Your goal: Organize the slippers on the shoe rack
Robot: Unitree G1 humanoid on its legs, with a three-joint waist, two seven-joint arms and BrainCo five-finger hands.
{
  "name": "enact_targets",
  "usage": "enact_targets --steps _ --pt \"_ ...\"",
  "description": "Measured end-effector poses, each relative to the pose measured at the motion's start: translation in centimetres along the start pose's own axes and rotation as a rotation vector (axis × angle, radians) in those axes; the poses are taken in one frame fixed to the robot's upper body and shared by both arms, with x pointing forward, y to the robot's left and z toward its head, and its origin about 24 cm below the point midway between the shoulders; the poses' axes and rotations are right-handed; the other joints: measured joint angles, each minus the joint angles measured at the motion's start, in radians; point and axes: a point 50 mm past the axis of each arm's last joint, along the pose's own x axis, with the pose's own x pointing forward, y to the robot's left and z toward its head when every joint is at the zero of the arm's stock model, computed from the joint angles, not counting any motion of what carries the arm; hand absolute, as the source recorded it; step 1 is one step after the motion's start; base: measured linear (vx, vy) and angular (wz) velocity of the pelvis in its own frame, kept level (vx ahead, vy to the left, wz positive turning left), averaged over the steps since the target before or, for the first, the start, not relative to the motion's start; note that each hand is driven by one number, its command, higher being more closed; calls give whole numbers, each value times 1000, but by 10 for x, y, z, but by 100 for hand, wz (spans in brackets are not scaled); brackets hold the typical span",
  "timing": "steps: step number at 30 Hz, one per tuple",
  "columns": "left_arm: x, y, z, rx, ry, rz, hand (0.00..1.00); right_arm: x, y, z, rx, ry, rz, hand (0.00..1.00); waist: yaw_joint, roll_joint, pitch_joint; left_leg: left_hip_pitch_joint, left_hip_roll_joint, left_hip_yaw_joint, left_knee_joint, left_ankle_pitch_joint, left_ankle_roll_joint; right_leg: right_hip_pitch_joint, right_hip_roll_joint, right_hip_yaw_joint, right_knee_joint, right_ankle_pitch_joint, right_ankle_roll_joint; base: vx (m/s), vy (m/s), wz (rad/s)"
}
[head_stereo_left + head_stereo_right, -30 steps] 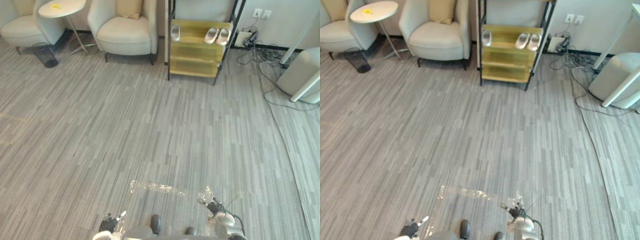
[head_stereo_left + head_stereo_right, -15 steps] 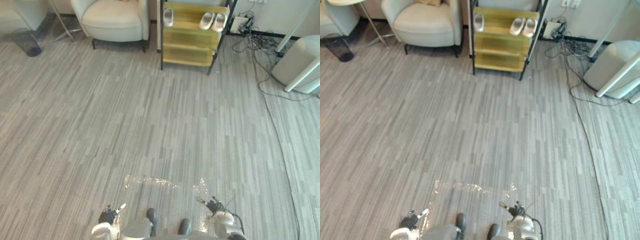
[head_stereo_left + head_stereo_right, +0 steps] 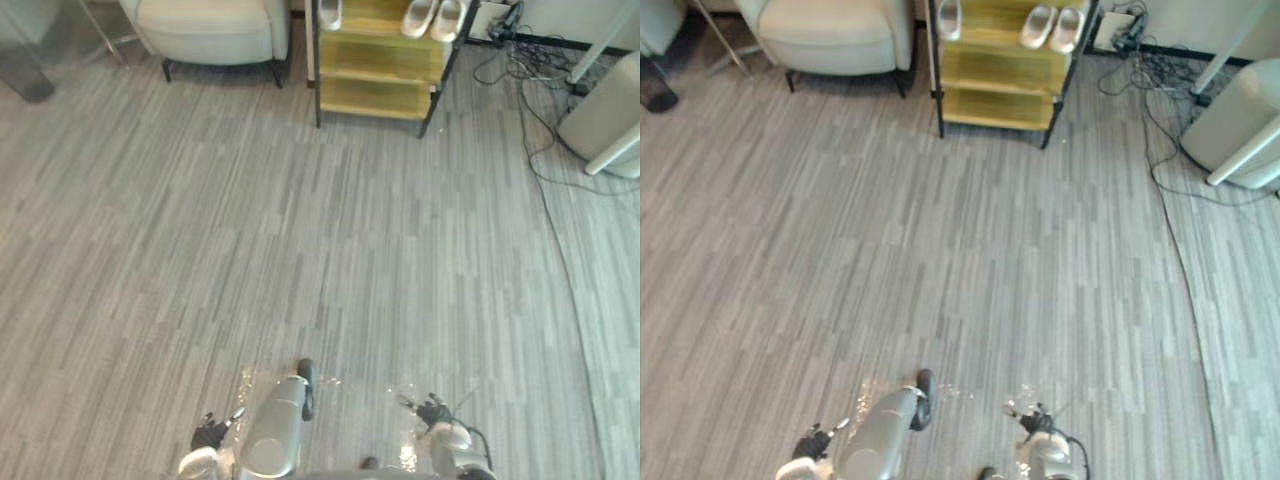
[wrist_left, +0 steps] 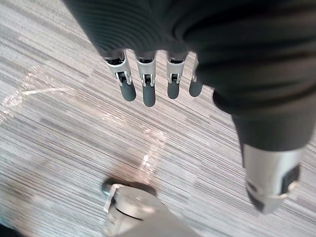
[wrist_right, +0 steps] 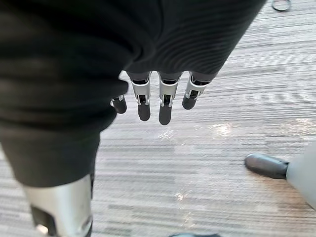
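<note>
Slippers: pair (image 3: pixel 420 17) right on rack (image 3: pixel 380 62) top shelf, single (image 3: pixel 330 12) left, apart, probably awaiting sorting | Rack: far across floor (image 3: pixel 300 250), beyond reach | Left hand (image 4: pixel 147 89), right hand (image 5: pixel 165 101): fingers straight, empty, hanging low, presumably for walking

A yellow-shelved shoe rack (image 3: pixel 383 72) stands beside a cream armchair (image 3: pixel 212 25) on grey carpet (image 3: pixel 300 250) — a pair of pale slippers (image 3: pixel 420 16) on its upper shelf (a third slipper (image 3: pixel 330 13) lies apart, leftward).
</note>
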Motion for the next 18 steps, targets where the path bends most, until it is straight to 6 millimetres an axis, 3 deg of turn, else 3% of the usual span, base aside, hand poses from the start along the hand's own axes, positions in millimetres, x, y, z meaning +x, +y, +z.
enact_targets --steps 2,3,6,7,8,9,10,11,12,13,14,16,17,18 --pt "0 -2 5 2 -21 -11 0 -2 0 0 7 -17 4 0 -10 10 4 106 6 -25 -22 -53 9 -95 -11 -28 223 -19 -33 468 38 16" --pt "0 -1 7 3 -31 -10 0 -2 1 1 1 -24 9 0 -18 13 5 160 20 -33 -52 -61 1 -145 -9 -68 228 -40 -71 472 -24 19" --pt "1 -5 12 -7 -42 -15 0 -2 2 5 -2 -39 11 0 -27 26 10 268 75 -55 -115 -69 -9 -254 44 -127 8 -75 -101 501 -92 22" --pt "1 -11 18 -14 -61 -30 0 -1 2 9 -6 -50 12 0 -33 38 13 314 106 -71 -151 -69 -10 -309 101 -108 -243 -16 -102 633 -160 30" --pt "1 -11 18 -14 -64 -31 0 -1 2 9 -7 -49 12 0 -35 38 12 322 108 -74 -159 -69 -13 -315 111 -102 -295 7 -100 549 -151 35" --pt "1 -11 19 -11 -69 -32 0 -1 1 8 -13 -45 12 0 -38 33 10 353 101 -79 -180 -72 -42 -318 131 -77 -439 107 -103 431 -127 28" --pt "1 -8 17 -12 -62 -23 0 -2 1 2 -33 -31 16 0 -40 19 2 394 95 -95 -189 -101 -92 -322 151 -56 -549 288 -130 578 -233 49" --pt "2 0 16 -12 -61 -4 0 -4 2 -4 -39 -15 22 0 -43 -20 -9 426 74 -114 -191 -118 -116 -329 137 -40 -536 371 -192 696 -301 20" --pt "2 -7 16 -34 -51 -8 0 0 -5 5 -59 -32 8 0 -30 27 -20 444 111 -132 -185 -123 -119 -359 159 -62 -436 325 -196 686 -327 48" --pt "-1 -20 11 -55 -36 -30 0 1 -8 12 -47 -55 -4 0 -67 65 -45 395 152 -189 -96 -118 -123 -338 185 -83 -442 219 -184 549 -241 26" --pt "-1 -20 11 -56 -37 -27 0 1 -8 13 -43 -57 -6 0 -66 74 -48 387 160 -192 -75 -116 -123 -332 190 -90 -444 215 -184 528 -240 52" --pt "-2 -30 10 -100 -27 -43 0 1 -8 13 -39 -61 -8 0 -67 106 -44 271 213 -216 206 -53 -134 -262 239 -122 -485 180 -208 464 -194 23" --pt "-2 -31 12 -117 -35 -42 0 -1 -3 8 -32 -49 3 0 -61 112 -37 186 254 -209 414 30 -119 -189 270 -122 -529 161 -224 475 -140 21" --pt "-2 -30 19 -121 -62 -46 0 -3 4 6 -16 -45 15 0 -51 101 -25 128 284 -178 557 13 -113 -129 285 -122 -547 140 -233 457 -123 10"
